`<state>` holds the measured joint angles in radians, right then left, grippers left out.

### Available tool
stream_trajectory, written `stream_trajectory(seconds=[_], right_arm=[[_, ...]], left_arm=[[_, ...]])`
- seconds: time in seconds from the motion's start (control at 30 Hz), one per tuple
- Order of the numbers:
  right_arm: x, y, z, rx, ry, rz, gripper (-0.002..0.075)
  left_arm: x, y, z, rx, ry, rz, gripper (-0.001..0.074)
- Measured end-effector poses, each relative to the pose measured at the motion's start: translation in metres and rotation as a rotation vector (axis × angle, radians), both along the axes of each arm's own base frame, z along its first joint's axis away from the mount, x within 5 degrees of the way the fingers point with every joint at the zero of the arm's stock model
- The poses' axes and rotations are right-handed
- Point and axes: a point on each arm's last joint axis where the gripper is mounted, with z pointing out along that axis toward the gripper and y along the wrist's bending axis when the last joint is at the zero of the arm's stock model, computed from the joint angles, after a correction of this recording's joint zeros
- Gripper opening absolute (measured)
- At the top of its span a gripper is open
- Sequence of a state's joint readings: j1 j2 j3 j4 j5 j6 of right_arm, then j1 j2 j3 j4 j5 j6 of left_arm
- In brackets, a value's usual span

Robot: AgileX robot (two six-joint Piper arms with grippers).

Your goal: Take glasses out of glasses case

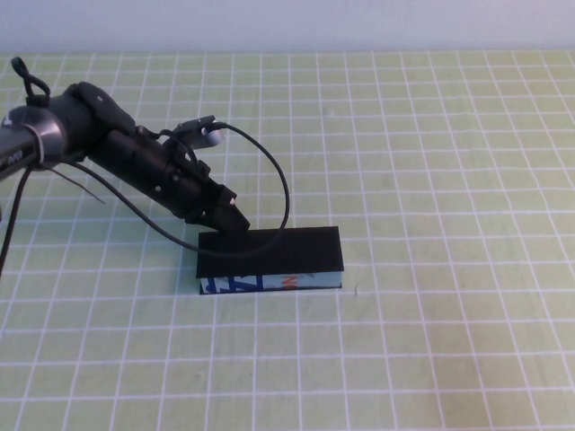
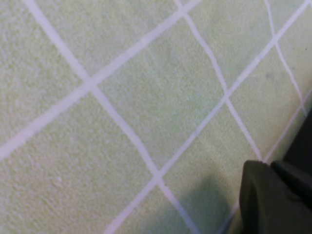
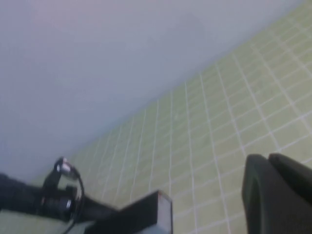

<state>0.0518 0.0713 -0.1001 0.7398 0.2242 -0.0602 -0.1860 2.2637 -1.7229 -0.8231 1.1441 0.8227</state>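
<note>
The glasses case (image 1: 269, 259) lies shut a little left of centre in the high view, flat black lid up and its white printed side facing the camera, on the green gridded table (image 1: 431, 162). The glasses themselves are not to be seen; I'd judge they are inside, under the lid.

The left end effector (image 1: 228, 218) has its tip down at the case's upper left corner, right by the lid's far edge; whether it touches I can't say, nor whether its fingers are parted or together. In the left wrist view there is only mat, dark fingers (image 2: 270, 200) at the lower right and part of the black case at the right edge.

The right end effector (image 3: 278, 195) is out of the high view, on the move off to the side, closed on nothing, looking across at the case from afar.

The step in hand looks like opening the lid. To do it well, I'd say the tip must catch just under the lid's free edge, not press on top, and lift in an arc about the hinge. The box looks light, so it may slide or tip; a slow lift would help
</note>
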Motion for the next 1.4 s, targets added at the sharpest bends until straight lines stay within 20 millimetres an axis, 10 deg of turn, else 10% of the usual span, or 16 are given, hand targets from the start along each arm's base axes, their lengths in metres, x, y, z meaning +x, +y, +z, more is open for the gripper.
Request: stream_trajectory(seconds=[0.33, 0.7, 1.1, 1.4], right_arm=[[0.066, 0.025, 0.063, -0.391, 0.475, 0.401, -0.0018], [0.161, 0.086, 0.078, -0.617, 0.485, 0.739, -0.0018], [0.180, 0.226, 0.049, -1.227, 0.160, 1.128, -0.0001], [0.202, 0.261, 0.014, -1.440, 0.020, 1.192, 0.0299]], left_arm=[[-0.001, 0.000, 0.000, 0.002, 0.004, -0.006, -0.0004], [0.000, 0.000, 0.000, 0.003, 0.008, 0.002, -0.0004], [0.000, 0.000, 0.000, 0.003, 0.015, 0.009, -0.0004], [0.000, 0.000, 0.000, 0.003, 0.016, 0.010, -0.0004]])
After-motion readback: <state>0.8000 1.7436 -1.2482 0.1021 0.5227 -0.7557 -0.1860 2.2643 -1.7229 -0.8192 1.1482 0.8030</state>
